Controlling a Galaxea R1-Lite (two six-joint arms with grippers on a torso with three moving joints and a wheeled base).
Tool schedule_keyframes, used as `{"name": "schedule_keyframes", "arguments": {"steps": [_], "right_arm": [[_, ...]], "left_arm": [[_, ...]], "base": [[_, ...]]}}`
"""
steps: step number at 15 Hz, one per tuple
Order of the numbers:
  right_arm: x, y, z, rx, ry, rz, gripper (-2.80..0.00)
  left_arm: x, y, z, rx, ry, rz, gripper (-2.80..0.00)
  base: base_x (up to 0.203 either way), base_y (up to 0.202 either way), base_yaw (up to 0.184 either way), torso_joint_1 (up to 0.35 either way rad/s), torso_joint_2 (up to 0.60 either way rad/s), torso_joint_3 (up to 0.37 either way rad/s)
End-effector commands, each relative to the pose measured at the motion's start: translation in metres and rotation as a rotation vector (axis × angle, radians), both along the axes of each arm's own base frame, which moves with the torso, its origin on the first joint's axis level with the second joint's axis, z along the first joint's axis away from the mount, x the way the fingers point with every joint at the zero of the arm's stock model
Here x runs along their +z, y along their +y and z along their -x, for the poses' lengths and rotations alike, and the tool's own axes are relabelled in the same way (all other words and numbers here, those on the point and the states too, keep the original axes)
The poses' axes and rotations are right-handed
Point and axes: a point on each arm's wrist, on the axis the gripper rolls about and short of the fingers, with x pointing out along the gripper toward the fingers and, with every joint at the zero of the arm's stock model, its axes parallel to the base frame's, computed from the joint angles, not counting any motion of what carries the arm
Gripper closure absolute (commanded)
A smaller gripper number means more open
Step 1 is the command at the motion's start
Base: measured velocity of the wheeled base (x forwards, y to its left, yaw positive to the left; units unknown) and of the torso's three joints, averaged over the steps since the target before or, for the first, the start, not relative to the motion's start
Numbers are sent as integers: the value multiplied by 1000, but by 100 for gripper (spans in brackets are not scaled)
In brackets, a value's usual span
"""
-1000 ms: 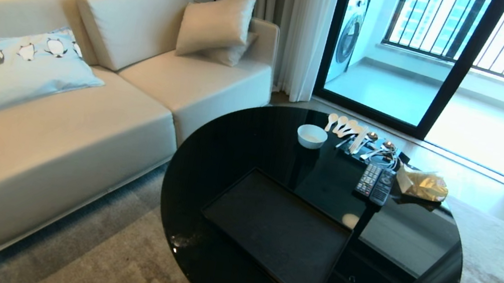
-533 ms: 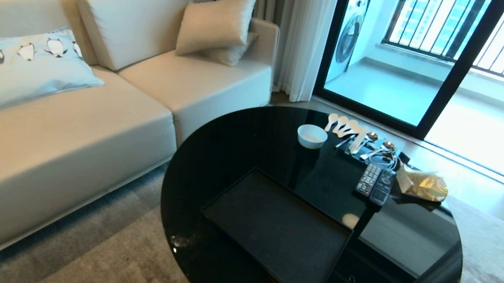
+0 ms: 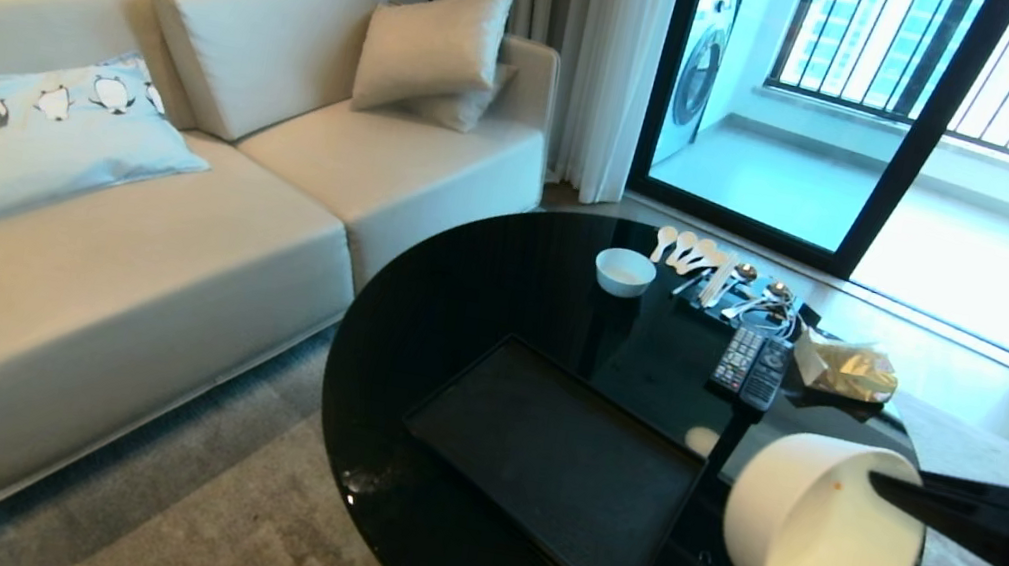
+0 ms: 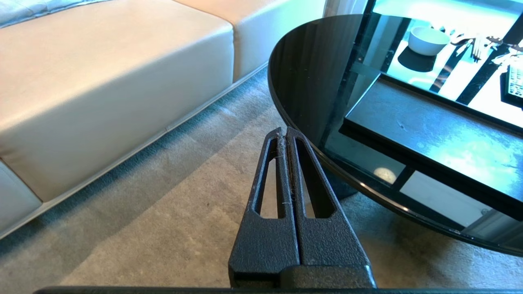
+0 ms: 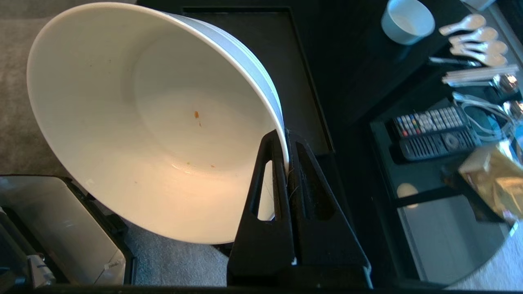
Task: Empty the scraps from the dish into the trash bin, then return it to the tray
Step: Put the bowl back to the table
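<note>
Pinching dish (image 5: 135, 122) rim, right hand (image 5: 287, 136) clamped tight; left hand (image 4: 286, 132) closed, empty.

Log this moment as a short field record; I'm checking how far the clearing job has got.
dish: plain white deep round bowl, tipped on its side, held above the table's near right edge
dish contents: only a few tiny orange specks
right claw: shut on the bowl's rim
left claw: shut, holding nothing, high over the carpet beside the table
tray: flat matte black rectangular tray, nothing on it
table: glossy black round table, also bearing a smaller white bowl
trash bin: not in view
stage: dish not yet on the tray
</note>
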Motion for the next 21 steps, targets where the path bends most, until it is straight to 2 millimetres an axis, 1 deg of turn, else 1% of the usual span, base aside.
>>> {"name": "schedule_keyframes", "arguments": {"steps": [1,2,4,6,7,9,11,12,14,18,21], "right_arm": [[-23,47,-53,104,111,71,0],[-28,66,-66,127,112,96,0],[-41,104,-83,163,128,147,0],[-60,131,-94,162,173,184,0],[-70,144,-97,128,207,193,0],[-87,162,-104,4,282,174,0],[-101,174,-115,-161,344,144,0],[-104,180,-122,-250,379,117,0],[-105,187,-131,-403,479,55,0],[-97,202,-150,-675,690,-69,0],[-111,208,-168,-871,809,-126,0]], "left_arm": [[0,0,0,1,0,1,0],[0,0,0,1,-1,1,0],[0,0,0,1,-1,1,0],[0,0,0,1,-1,1,0],[0,0,0,1,-1,1,0],[0,0,0,1,-1,1,0],[0,0,0,1,-1,1,0],[0,0,0,1,-1,1,0],[0,0,0,1,-1,1,0],[0,0,0,1,-1,1,0],[0,0,0,1,-1,1,0]], "base": [[0,0,0,0,0,0],[0,0,0,0,0,0],[0,0,0,0,0,0],[0,0,0,0,0,0],[0,0,0,0,0,0],[0,0,0,0,0,0],[0,0,0,0,0,0],[0,0,0,0,0,0],[0,0,0,0,0,0],[0,0,0,0,0,0],[0,0,0,0,0,0]]}}
